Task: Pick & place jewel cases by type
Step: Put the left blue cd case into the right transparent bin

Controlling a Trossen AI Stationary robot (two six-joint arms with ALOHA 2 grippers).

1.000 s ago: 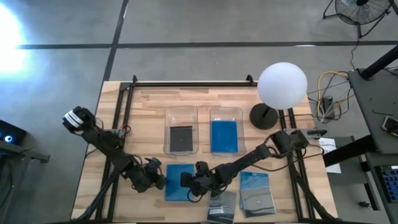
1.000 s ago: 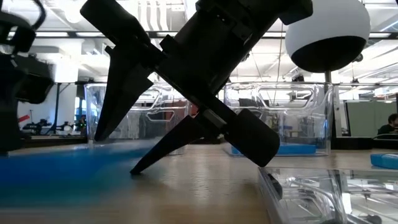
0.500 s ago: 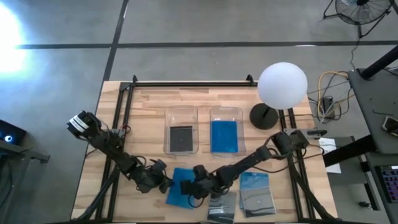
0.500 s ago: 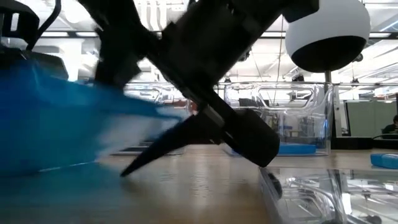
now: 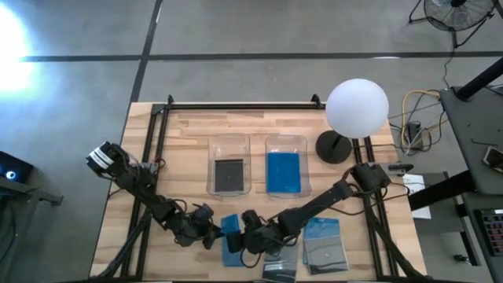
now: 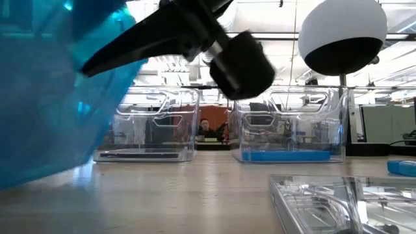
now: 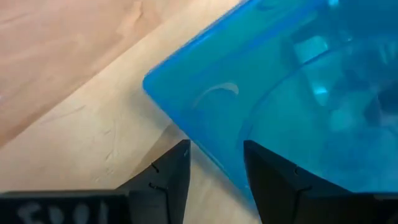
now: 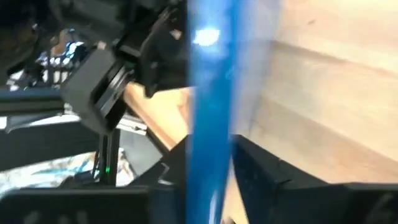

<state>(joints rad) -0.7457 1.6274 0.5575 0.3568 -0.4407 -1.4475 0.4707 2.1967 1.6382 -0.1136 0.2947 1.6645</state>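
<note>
A bright blue jewel case (image 5: 233, 238) stands tipped up steeply near the table's near edge, between my two grippers. It fills the left of the low view (image 6: 45, 97). My right gripper (image 5: 250, 237) is shut on it from the table's right side. My left gripper (image 5: 207, 233) is open at the case's left side; in the left wrist view its fingers (image 7: 214, 180) stand on either side of the case's lower edge (image 7: 205, 149), near a corner (image 7: 152, 84). Other cases lie flat: a blue one (image 5: 321, 231) and darker ones (image 5: 327, 254) (image 5: 280, 261). My left gripper is open around the blue case's lower edge; I cannot tell whether a finger touches it. My right gripper pinches the blue case between its two fingers, one on each face (image 8: 211, 124), coming at a slant from the table's right. The case shows edge-on between the fingers, tilted steeply; whether its low edge rests on the table I cannot tell.
Two clear bins stand mid-table: the left one (image 5: 229, 163) holds a dark case, the right one (image 5: 284, 163) a blue case. A lamp with a white globe (image 5: 357, 108) stands at the far right. A clear case (image 6: 344, 201) lies close to the low camera. People sit in the room behind.
The blue case lay flat on the table; its right side has been raised and it now stands tipped up steeply, showing narrow from above. My left gripper has moved toward the table's right, up to the case. My right gripper has shifted slightly toward the near edge with the case.
</note>
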